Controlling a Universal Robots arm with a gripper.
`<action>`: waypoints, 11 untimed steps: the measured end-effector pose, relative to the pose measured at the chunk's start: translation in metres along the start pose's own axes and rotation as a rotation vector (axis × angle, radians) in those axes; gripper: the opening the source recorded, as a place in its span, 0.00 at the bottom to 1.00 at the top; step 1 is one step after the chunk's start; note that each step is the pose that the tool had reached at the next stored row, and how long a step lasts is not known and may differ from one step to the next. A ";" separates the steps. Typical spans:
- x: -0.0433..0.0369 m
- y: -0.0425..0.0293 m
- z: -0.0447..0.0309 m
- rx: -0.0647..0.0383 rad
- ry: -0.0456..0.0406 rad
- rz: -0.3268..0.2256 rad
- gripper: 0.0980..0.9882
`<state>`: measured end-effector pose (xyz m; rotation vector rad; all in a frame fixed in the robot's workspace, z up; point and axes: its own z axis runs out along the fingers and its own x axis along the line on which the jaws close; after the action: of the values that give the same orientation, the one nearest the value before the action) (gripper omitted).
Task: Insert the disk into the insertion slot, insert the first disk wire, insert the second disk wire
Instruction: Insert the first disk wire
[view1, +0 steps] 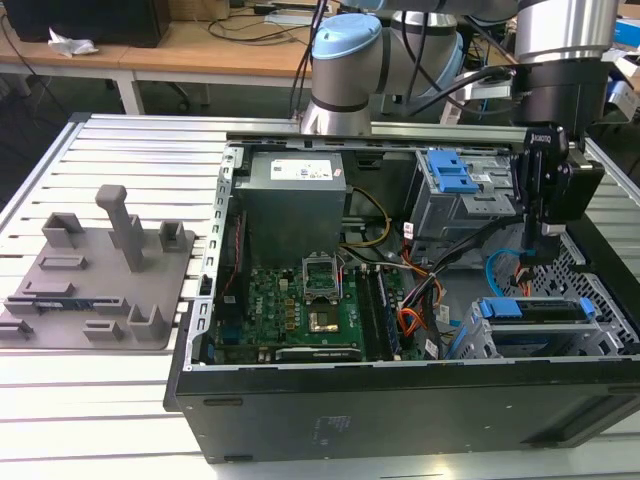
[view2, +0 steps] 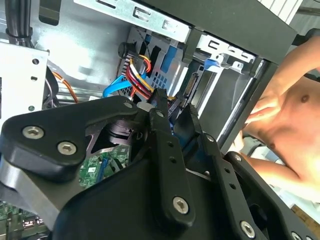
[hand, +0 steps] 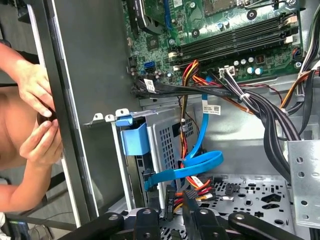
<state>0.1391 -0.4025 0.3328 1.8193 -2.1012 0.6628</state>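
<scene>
A: Where does the disk stand?

B: The disk (view1: 532, 309) lies in the insertion slot (view1: 478, 345), at the case's near corner on the exterior view's right, its blue frame showing along the top. I'd judge that step done.

A: And the arm?

B: The gripper (view1: 545, 232) hangs just above the slot's far end. In the first wrist view its fingers (hand: 148, 220) are drawn in on a black connector (hand: 169, 201) trailing red and yellow leads. That's one of the disk wires, I'd say. A blue flat cable (hand: 202, 162) loops just beside it.

A: What could go wrong?

B: A connector held slightly askew would jam at the port rather than seat, and that blue loop is near enough to snag.

A: Do the views differ?

B: The exterior view gives the layout: the taller cage (view1: 455, 180) behind the slot, the motherboard (view1: 300, 300), the slatted bench (view1: 120, 150). The first wrist view brings in a person's hands beyond the case's outer wall—a nudge there would spoil the alignment.
</scene>
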 end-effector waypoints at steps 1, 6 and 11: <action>-0.0002 0.0000 0.0002 0.000 0.0020 0.000 0.25; -0.0012 0.0002 0.0006 0.001 0.0080 -0.001 0.25; -0.0032 0.0006 0.0005 0.002 0.0143 -0.001 0.08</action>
<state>0.1391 -0.4000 0.3307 1.8118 -2.0909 0.6763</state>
